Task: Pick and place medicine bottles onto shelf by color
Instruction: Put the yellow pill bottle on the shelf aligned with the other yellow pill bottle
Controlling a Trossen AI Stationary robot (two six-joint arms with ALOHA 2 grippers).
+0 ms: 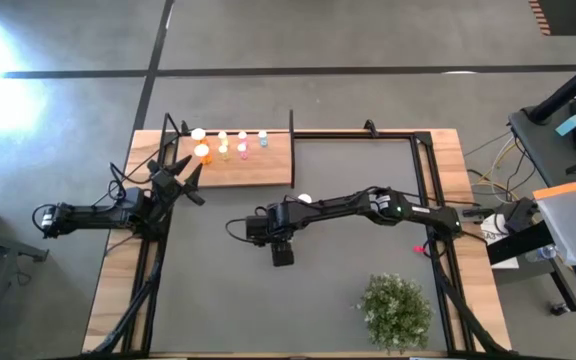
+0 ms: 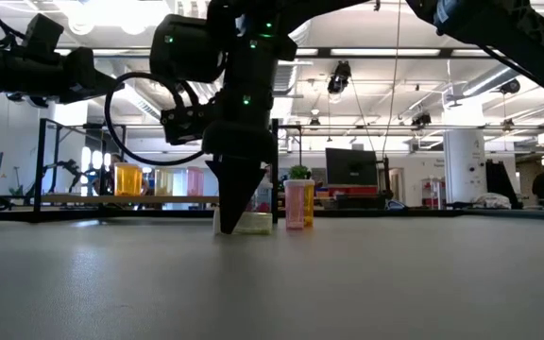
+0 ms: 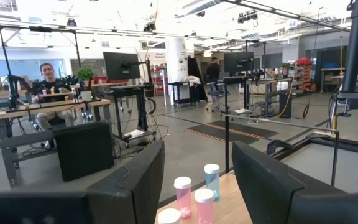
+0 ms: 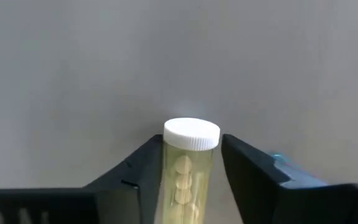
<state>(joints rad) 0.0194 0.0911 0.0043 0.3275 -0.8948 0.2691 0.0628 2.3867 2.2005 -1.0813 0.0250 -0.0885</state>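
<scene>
A yellow-green medicine bottle (image 4: 188,171) with a white cap lies on its side on the dark mat, and my right gripper (image 4: 190,163) stands over it near the table's middle (image 1: 281,243), shut on it. In the low view the bottle (image 2: 253,224) shows behind the down-pointing fingertips. The shelf (image 1: 258,170) at the far left carries several small bottles (image 1: 230,143). My left gripper (image 3: 197,180) waits open at the shelf's left end (image 1: 183,178), with pink (image 3: 183,194) and blue (image 3: 211,179) bottles standing ahead of it. My right gripper pinches the bottle's body just behind the white cap (image 4: 191,134), one finger (image 4: 143,163) on each long side. The fingers come steeply from above and lie across the bottle. The bottle rests on its side on the mat.
A pink and an orange bottle (image 2: 298,203) stand on the mat beyond the gripper; a white cap (image 1: 305,199) shows beside the right arm. A bushy green plant (image 1: 396,310) stands at the near right. A black frame (image 1: 423,150) runs along the table's edges.
</scene>
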